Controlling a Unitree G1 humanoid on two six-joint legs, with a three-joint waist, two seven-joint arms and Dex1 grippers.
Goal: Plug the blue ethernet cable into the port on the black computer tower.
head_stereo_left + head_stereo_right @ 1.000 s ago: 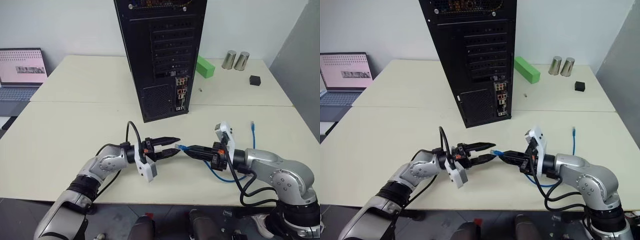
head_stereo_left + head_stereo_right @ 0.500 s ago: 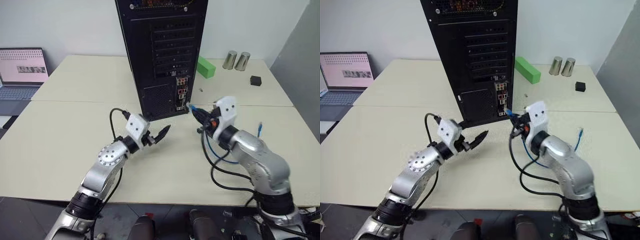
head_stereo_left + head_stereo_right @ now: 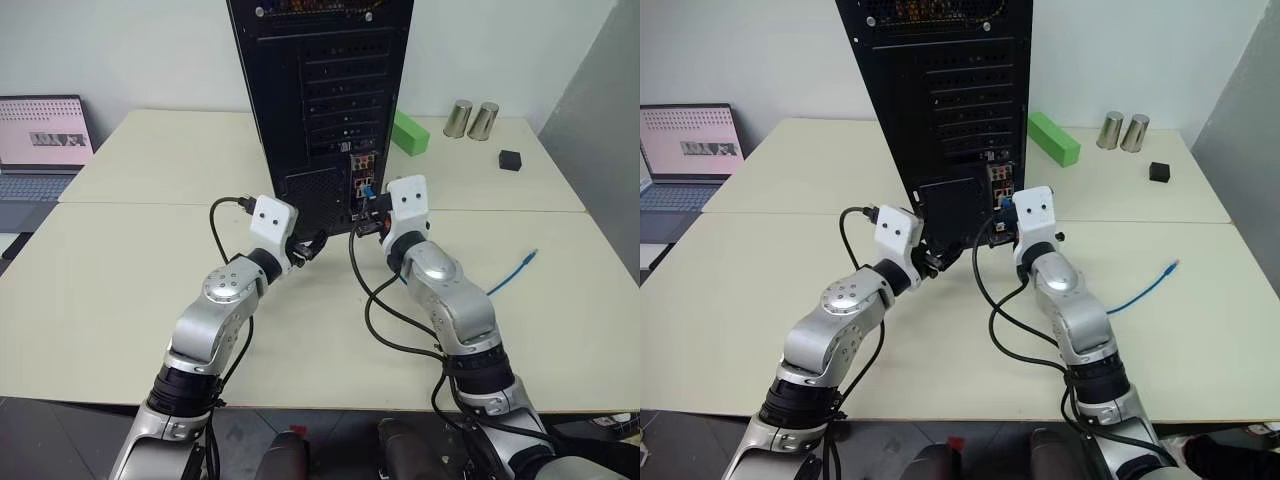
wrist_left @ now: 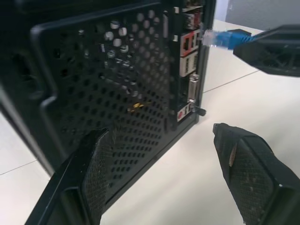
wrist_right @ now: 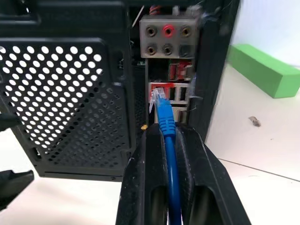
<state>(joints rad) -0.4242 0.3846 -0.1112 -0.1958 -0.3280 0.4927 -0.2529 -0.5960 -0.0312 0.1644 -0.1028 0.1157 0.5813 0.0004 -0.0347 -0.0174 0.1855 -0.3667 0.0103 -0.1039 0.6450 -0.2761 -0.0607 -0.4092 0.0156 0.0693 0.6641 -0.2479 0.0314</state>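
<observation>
Blue ethernet cable (image 5: 167, 140) sits pinched between your right fingers (image 5: 197, 159), pressed together on it just behind the clear plug, so the plug juts straight ahead and you can steer it. Its tip stands right at the port (image 5: 161, 93) in the coloured connector strip, touching or just short; you cannot tell which, so treat it as not yet seated. Beyond your grip the cord trails back across the bench (image 3: 560, 310). Your left fingers (image 4: 101, 164) are spread wide and hold nothing, hovering just before the mesh grille at the foot of the black computer tower (image 3: 320, 100), likely ready to brace it against the push.
</observation>
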